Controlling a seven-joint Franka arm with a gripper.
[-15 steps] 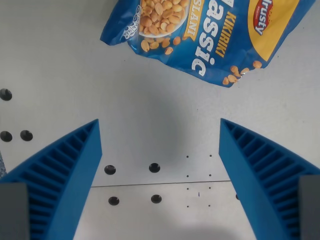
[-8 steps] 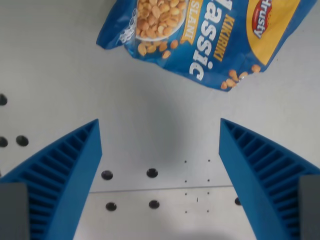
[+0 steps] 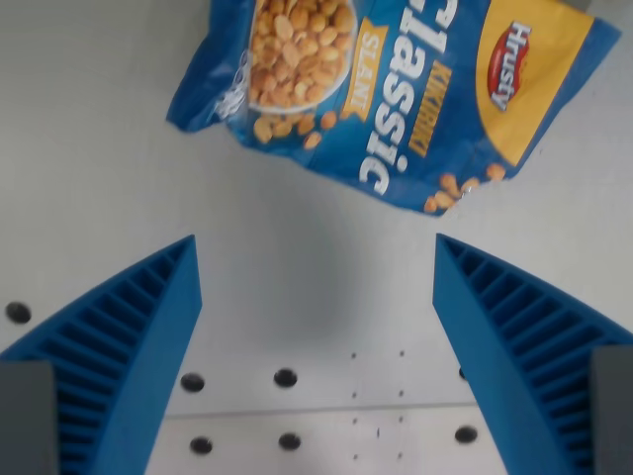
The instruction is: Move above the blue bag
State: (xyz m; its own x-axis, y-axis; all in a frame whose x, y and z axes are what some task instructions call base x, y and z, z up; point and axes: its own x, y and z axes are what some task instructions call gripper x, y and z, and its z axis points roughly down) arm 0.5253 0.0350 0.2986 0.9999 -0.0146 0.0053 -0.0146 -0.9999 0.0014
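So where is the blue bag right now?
In the wrist view the blue bag lies flat on the table along the top edge, centre to right, ahead of the open jaws and not yet between them.

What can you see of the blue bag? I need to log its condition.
The blue bag is a glossy, crinkled snack packet lying flat on the pale table at the wrist view's top, cut off by the upper edge. It shows pictured peanuts, white "Classic" lettering and a yellow corner with a red logo. Nothing touches it; the open gripper sits short of it.

Pale grey perforated table (image 3: 99,178), blue peanut bag (image 3: 396,89) flat on it.
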